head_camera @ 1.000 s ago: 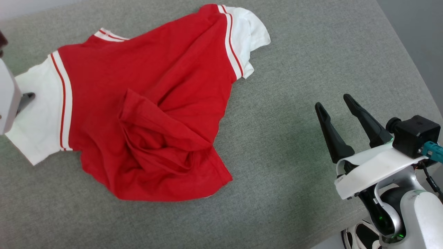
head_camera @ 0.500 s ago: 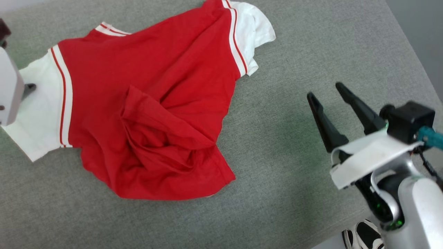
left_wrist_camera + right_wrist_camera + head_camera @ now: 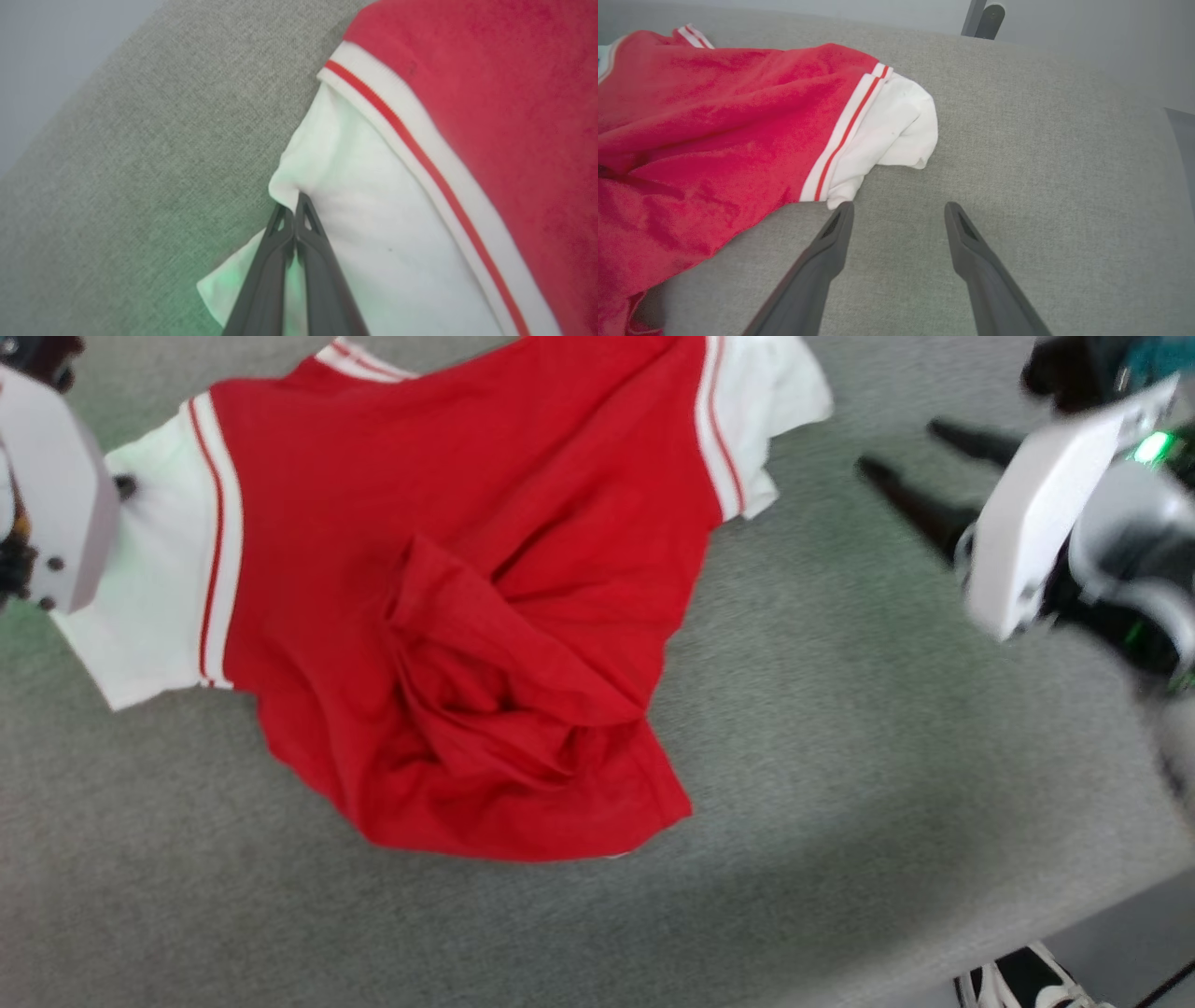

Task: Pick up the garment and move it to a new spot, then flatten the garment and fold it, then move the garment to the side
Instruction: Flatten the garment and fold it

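Loosely crumpled, the garment (image 3: 448, 569) was spread across the grey table (image 3: 840, 756). One white sleeve's edge was pinched in the closed left pincer (image 3: 294, 210); the right pincer (image 3: 899, 207) was held open just beside the other sleeve.

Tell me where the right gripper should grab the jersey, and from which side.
On the jersey, grip the free white sleeve at its bunched cuff, from the grey surface side: its folds stand up facing the open right gripper. The left gripper holds the other sleeve.

Perhaps a test room: grey fabric-covered surface (image 3: 840, 756), plain grey wall (image 3: 1064, 28).
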Controlling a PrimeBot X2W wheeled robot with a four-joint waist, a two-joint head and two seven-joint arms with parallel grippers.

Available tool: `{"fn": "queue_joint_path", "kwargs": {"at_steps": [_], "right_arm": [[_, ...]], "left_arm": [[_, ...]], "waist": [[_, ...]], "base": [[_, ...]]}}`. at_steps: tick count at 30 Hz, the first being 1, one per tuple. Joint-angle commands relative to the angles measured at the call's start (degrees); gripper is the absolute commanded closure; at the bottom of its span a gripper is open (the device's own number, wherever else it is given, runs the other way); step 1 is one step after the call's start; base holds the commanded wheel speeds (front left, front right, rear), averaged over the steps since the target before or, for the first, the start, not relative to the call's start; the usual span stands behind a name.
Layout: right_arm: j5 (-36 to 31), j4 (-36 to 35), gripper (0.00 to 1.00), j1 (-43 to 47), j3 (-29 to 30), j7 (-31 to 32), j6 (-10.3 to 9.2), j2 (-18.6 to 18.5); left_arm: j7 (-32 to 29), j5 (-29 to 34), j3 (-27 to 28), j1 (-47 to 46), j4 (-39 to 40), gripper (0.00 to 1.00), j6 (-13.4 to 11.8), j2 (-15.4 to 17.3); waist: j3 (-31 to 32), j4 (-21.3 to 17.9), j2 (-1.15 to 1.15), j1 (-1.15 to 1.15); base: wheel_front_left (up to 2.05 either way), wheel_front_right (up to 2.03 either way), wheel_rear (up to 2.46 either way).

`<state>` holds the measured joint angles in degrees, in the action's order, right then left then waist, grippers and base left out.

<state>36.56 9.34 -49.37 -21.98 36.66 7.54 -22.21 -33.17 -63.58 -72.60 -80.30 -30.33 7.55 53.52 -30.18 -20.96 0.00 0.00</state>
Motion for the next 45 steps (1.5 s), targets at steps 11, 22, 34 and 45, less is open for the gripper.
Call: {"fn": "queue_joint_path", "kwargs": {"at_steps": [11,22,34,45], "right_arm": [[5.26,22.23,0.0,-21.84,-0.96,7.73,-0.06,-0.92],[5.83,35.96,0.0,-28.05,-8.38,6.73,-0.06,0.22],[12.56,35.11,1.0,-28.87,-16.36,5.12,0.12,-1.16],[12.5,37.88,1.0,-33.74,-17.2,-14.24,-0.05,-4.56]], "left_arm": [[0.63,2.31,-1.26,-5.05,3.51,1.0,-0.14,-6.01],[0.28,4.09,-1.97,-6.98,5.65,1.0,-0.16,-7.95],[2.35,1.73,-2.14,-6.48,3.75,1.0,-0.22,-7.69],[15.51,-10.85,2.26,-7.03,-4.08,1.0,-0.15,-12.51]], "waist": [[-7.71,8.2,0.0,0.0],[-11.3,10.53,0.0,0.0],[-11.0,10.3,0.0,0.0],[-3.83,13.94,0.0,0.0]], "base": [[0.0,0.0,0.0],[0.0,0.0,0.0],[0.0,0.0,0.0],[0.0,0.0,0.0]]}}
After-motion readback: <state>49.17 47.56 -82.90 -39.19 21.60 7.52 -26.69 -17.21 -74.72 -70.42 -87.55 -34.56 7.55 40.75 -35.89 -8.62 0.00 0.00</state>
